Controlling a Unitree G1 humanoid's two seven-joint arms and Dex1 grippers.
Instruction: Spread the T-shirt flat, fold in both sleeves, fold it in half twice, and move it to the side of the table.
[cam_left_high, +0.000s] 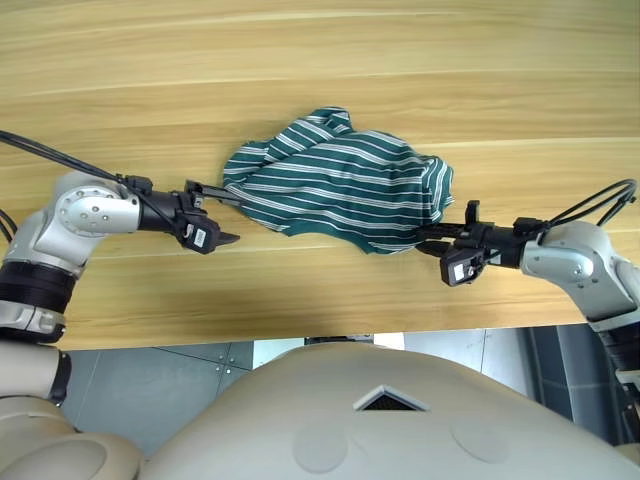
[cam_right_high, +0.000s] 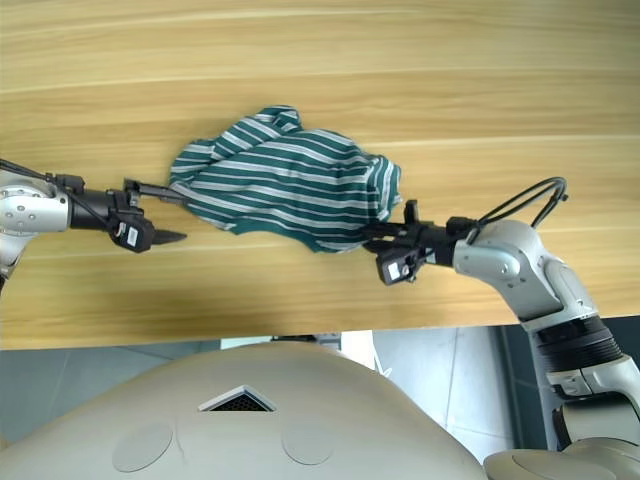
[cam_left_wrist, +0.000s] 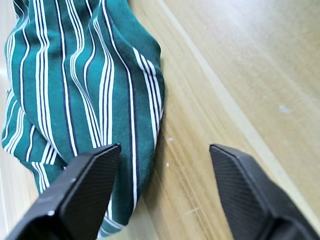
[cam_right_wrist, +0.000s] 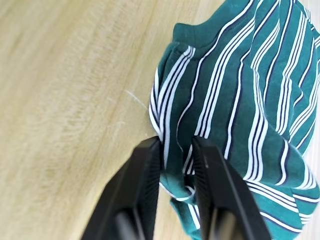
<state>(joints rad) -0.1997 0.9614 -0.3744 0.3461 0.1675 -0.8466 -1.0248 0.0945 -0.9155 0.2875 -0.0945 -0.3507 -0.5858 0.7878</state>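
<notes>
A green T-shirt (cam_left_high: 340, 185) with white and dark stripes lies bunched in a heap in the middle of the wooden table (cam_left_high: 320, 60). At the shirt's left edge my left gripper (cam_left_high: 232, 215) stands open. In the left wrist view one fingertip (cam_left_wrist: 95, 165) rests over the hem of the T-shirt (cam_left_wrist: 85, 90) and the other sits over bare wood. My right gripper (cam_left_high: 420, 236) is at the shirt's lower right corner. Its fingers (cam_right_wrist: 145, 165) are pinched on a fold of the T-shirt (cam_right_wrist: 240, 95).
The table's front edge (cam_left_high: 300, 335) runs close behind both arms, with grey floor (cam_left_high: 170, 385) beyond it. Bare wood stretches wide on the far side and to both sides of the shirt.
</notes>
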